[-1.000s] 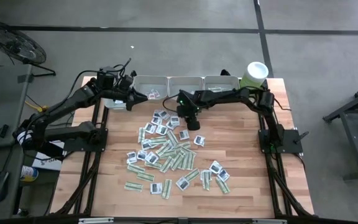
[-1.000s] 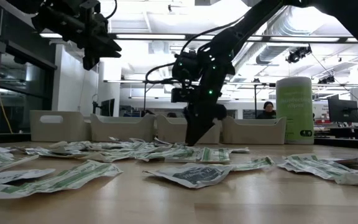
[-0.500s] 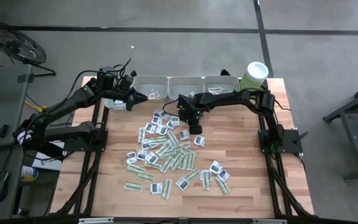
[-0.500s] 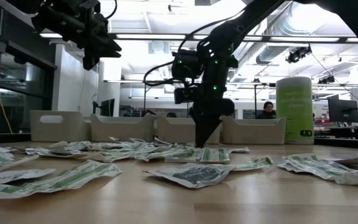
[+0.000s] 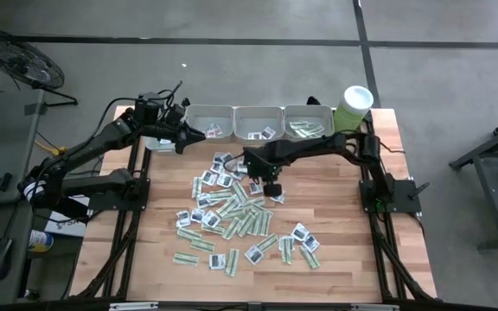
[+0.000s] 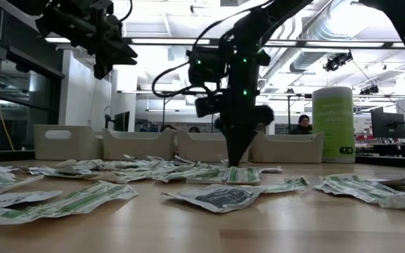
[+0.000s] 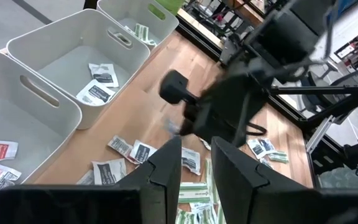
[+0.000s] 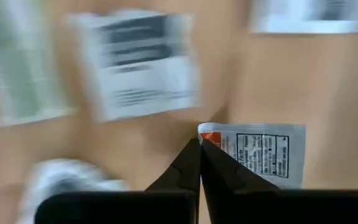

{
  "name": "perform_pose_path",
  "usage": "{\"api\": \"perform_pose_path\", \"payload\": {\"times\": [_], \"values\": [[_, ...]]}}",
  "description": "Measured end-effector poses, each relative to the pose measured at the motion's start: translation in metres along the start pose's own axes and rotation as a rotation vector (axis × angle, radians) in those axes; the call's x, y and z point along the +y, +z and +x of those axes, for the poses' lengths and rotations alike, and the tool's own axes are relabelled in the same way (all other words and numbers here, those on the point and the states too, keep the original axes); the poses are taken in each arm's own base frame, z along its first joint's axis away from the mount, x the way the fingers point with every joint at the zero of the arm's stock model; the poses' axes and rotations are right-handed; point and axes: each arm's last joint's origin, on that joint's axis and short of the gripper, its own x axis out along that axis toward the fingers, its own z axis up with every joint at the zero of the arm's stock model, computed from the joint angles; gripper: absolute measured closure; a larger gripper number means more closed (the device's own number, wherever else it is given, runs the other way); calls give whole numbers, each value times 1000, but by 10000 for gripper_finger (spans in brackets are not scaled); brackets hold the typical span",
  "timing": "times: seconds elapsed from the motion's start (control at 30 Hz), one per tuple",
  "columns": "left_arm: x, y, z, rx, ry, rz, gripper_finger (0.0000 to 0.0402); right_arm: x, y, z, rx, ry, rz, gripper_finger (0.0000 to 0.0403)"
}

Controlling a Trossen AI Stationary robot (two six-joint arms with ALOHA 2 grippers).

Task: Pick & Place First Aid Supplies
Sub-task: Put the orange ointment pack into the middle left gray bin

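One white sachet point(image 8: 263, 152) touching tips of right hand point(image 8: 199, 144), fingers pressed together

pale planked wood table point(image 5: 335, 216), matt grey plastic trays point(image 5: 258, 115), glossy crinkled paper-like sachets point(image 5: 232, 212)

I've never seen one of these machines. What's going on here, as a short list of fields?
Setting: wooden table with two dark arms
Loose items: sachets scattered mid-table
Containers: grey trays along the far edge, some holding sachets
Other: green tub with white lid at the far right corner
Right hand: down at the pile, fingers shut, tips at the corner of a white sachet
Left hand: raised near the leftmost trays, fingers slightly apart, nothing seen between them
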Motion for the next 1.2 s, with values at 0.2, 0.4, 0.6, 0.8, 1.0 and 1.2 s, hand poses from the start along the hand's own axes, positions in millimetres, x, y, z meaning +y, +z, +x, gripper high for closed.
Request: {"api": "perform_pose_path", "payload": {"times": [0.2,0.4,0.6,0.8,1.0,1.2], "values": [[1,0,2,2,3,8,314,2,24,-59,-202,124,31,402],[-2,0,9,24,-51,97,314,-4,40,-117,-423,328,23,402],[-19,5,23,-24,-226,287,314,-16,52,-166,-622,536,-22,403],[-36,10,29,-88,-380,426,314,-19,58,-203,-761,644,-111,403],[-50,14,29,-159,-466,508,314,-19,64,-218,-877,712,-200,403],[-63,16,29,-204,-573,573,314,-20,69,-224,-941,733,-243,403]]}}
